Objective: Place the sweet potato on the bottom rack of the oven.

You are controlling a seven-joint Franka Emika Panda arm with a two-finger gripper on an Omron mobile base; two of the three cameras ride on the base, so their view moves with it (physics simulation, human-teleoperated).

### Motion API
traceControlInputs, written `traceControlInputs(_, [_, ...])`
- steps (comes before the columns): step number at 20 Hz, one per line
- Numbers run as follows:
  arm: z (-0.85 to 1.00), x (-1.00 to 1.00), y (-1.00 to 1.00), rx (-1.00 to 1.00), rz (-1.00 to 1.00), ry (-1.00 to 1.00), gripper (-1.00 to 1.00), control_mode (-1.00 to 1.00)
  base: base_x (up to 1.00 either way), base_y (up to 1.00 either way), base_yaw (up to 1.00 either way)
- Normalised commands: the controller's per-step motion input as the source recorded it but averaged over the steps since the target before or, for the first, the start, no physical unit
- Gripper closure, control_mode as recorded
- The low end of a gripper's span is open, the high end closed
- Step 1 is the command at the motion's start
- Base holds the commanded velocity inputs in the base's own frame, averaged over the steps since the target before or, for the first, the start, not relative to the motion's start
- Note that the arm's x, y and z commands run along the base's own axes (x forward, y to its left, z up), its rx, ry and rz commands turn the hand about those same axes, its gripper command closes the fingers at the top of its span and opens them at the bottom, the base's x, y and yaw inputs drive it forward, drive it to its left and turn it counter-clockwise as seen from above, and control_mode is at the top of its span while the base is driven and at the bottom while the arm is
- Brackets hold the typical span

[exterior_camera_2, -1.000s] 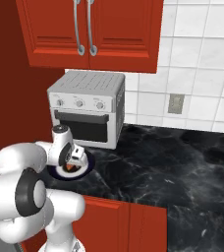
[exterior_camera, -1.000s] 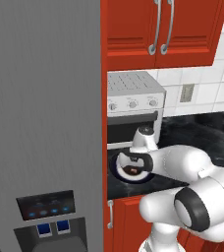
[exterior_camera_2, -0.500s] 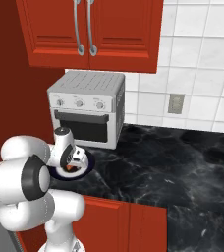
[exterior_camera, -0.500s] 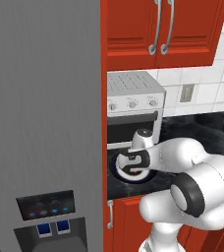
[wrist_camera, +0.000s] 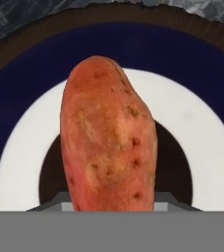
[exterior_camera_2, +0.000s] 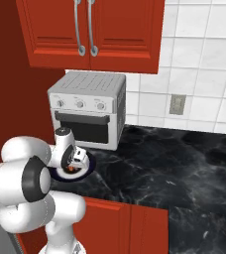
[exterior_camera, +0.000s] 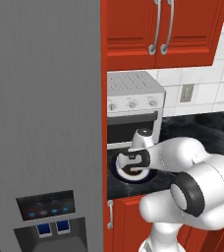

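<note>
Red-cabinet kitchen, black marble bench (exterior_camera_2: 174,168), grey countertop oven (exterior_camera_2: 86,108) behind, blue-rimmed plate (wrist_camera: 15,93) in front of it, sweet potato (wrist_camera: 109,138) lying on the plate with pincer (exterior_camera: 132,163) down over it, grip can't tell, so risk is the tapered tuber slipping on lift.

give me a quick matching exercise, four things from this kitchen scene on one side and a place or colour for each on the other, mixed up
Things:
1 sweet potato
2 plate
3 countertop oven
4 wall outlet

Places or colours:
A on the white tiles
B on the black marble counter, blue and white
C lying on the plate
D grey, three knobs, under the red cabinets

Pairs: 1-C, 2-B, 3-D, 4-A
</note>
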Motion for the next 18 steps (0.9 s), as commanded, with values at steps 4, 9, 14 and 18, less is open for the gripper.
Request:
traceControlInputs(4, [0.05, -0.02, -0.01, 0.0, 0.0, -0.01, 1.0, -1.0, 0.0, 0.0, 0.0])
traceControlInputs(9, [0.81, -0.29, -0.15, 0.04, -0.02, -0.03, 1.0, -1.0, 0.0, 0.0, 0.0])
traceControlInputs(14, [1.0, -0.78, -0.31, 0.08, -0.05, 0.0, 1.0, -1.0, 0.0, 0.0, 0.0])
traceControlInputs(18, [1.0, -0.99, -0.31, 0.01, -0.08, -0.04, 1.0, -1.0, 0.0, 0.0, 0.0])
